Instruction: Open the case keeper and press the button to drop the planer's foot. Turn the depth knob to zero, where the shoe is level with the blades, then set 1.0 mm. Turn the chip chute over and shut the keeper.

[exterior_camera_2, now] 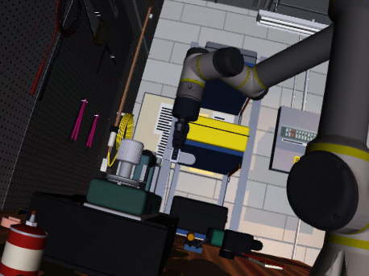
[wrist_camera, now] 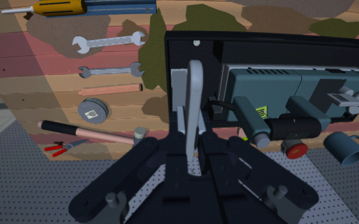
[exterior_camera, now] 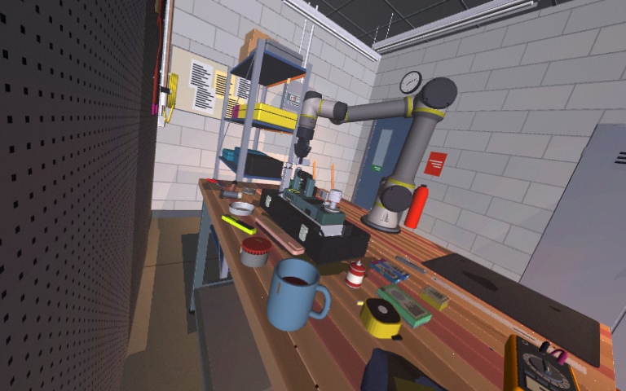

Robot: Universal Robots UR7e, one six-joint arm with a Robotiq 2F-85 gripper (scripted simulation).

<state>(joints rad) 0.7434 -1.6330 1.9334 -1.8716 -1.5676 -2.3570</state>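
The teal planer lies in the open black case, with its grey depth knob standing up at the near end. The grey case keeper, a flat bar raised at the case's far end, is held by my closed gripper. In the wrist camera the keeper rises between the fingers in front of the case wall, and the planer's handle lies to the right of it. The gripper stands above the far end of the case. The button and the chip chute are not clear to me.
The metal shelf rack stands just behind the gripper. On the bench beyond the case lie two wrenches, a hammer and pliers. A blue mug, a tape measure and small tins sit toward the near end.
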